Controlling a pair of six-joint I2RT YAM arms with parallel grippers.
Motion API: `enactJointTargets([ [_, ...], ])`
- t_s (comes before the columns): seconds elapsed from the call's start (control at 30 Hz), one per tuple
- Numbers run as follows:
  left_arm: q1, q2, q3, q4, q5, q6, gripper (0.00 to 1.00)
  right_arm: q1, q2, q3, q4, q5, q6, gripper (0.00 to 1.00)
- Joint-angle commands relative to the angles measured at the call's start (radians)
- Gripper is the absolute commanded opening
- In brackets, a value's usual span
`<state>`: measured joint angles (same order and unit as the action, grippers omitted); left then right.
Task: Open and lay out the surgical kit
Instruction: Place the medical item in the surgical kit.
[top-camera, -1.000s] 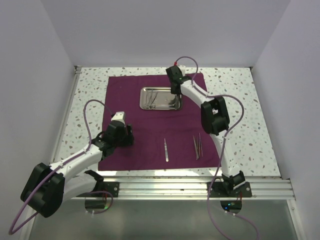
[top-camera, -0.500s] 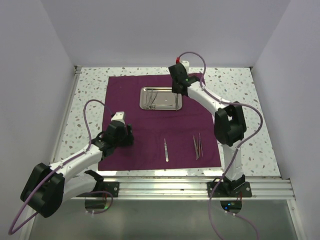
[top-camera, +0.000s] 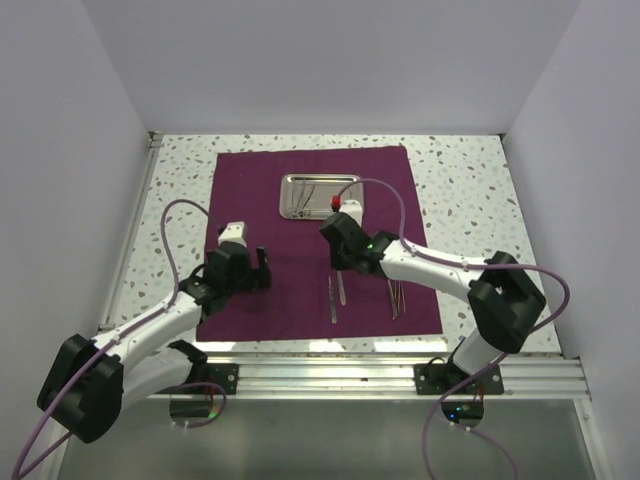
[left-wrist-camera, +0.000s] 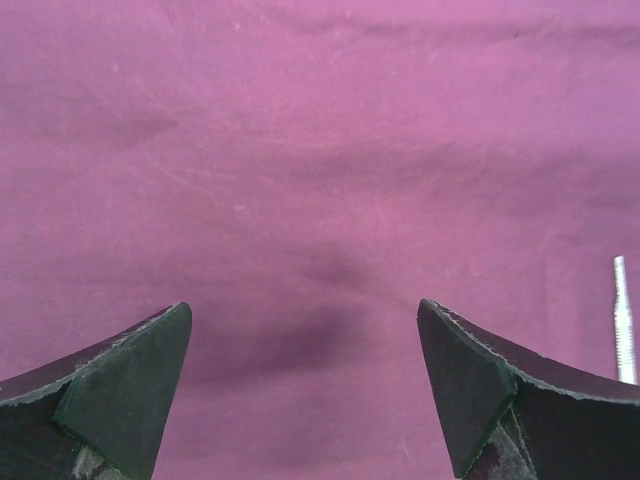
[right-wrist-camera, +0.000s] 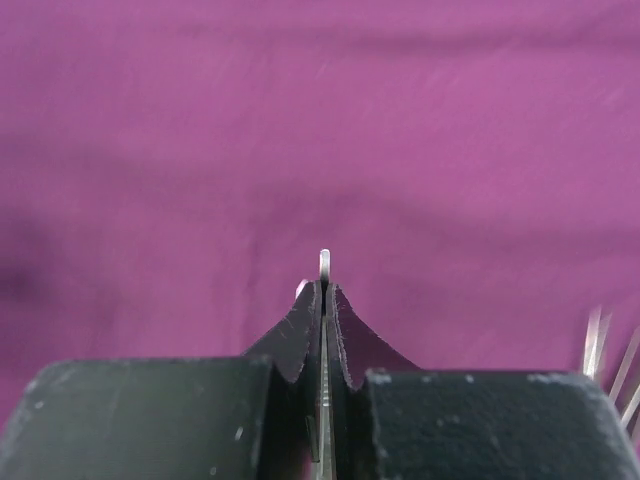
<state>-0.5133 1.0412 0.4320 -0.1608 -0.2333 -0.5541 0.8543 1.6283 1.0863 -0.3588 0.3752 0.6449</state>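
The purple wrap (top-camera: 300, 240) is lying open on the desk (top-camera: 470, 190), tweezers (top-camera: 332, 305) and a cluster of instruments (top-camera: 396, 295) laid near, further instruments (top-camera: 308, 197) waiting in the far steel tray (top-camera: 285, 196), the right gripper (right-wrist-camera: 324, 292) pinching a thin silver instrument (right-wrist-camera: 324, 258) in its jaws, the left gripper (left-wrist-camera: 302, 310) hanging with jaws spread.

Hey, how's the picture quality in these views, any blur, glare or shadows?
Top view: sharp, evenly lit, glare on the tray. Left wrist: fairly sharp cloth, a soft shadow by the open left gripper. Right wrist: soft cloth and background instruments, the right gripper and its pinched instrument fairly sharp.
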Motion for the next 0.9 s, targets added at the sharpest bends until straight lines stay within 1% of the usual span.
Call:
enactJointTargets([
  [0.0, -0.005, -0.049, 0.014, 0.01, -0.029, -0.013, 0.99, 0.043, -0.061, -0.057, 0.058, 0.021, 0.085, 0.0],
  [0.13, -0.005, -0.056, 0.013, 0.009, -0.029, -0.013, 0.99, 0.095, -0.048, -0.092, 0.064, 0.024, 0.119, 0.0],
  [0.3, -0.005, -0.037, 0.017, 0.01, -0.028, -0.01, 0.99, 0.107, -0.012, -0.121, 0.073, 0.031, 0.142, 0.0],
  [0.37, -0.005, -0.033, 0.02, 0.01, -0.028, -0.01, 0.99, 0.107, -0.001, -0.121, 0.067, 0.034, 0.144, 0.19],
  [0.4, -0.005, -0.033, 0.019, 0.01, -0.028, -0.009, 1.0, 0.107, -0.001, -0.121, 0.067, 0.033, 0.142, 0.33],
  [0.43, -0.005, -0.032, 0.019, 0.013, -0.026, -0.009, 0.99, 0.107, -0.004, -0.118, 0.067, 0.033, 0.134, 0.73],
  [0.47, -0.005, -0.03, 0.019, 0.014, -0.026, -0.007, 0.99, 0.107, -0.005, -0.115, 0.054, 0.037, 0.134, 0.82],
  [0.53, -0.005, -0.029, 0.019, 0.017, -0.023, -0.006, 1.0, 0.107, -0.013, -0.098, 0.035, 0.062, 0.128, 0.92],
  [0.63, -0.005, -0.029, 0.019, 0.015, -0.023, -0.006, 0.99, 0.107, -0.028, -0.054, -0.011, 0.105, 0.107, 0.93],
  [0.73, -0.005, -0.03, 0.019, 0.012, -0.023, -0.006, 0.99, 0.097, -0.035, 0.032, -0.049, 0.197, 0.055, 0.93],
  [0.8, -0.005, -0.033, 0.019, 0.012, -0.024, -0.006, 1.0, 0.068, -0.015, 0.108, -0.046, 0.199, 0.019, 0.93],
  [0.87, -0.007, -0.038, 0.019, 0.012, -0.021, -0.006, 0.99, -0.009, 0.01, 0.158, -0.028, 0.148, -0.025, 0.92],
])
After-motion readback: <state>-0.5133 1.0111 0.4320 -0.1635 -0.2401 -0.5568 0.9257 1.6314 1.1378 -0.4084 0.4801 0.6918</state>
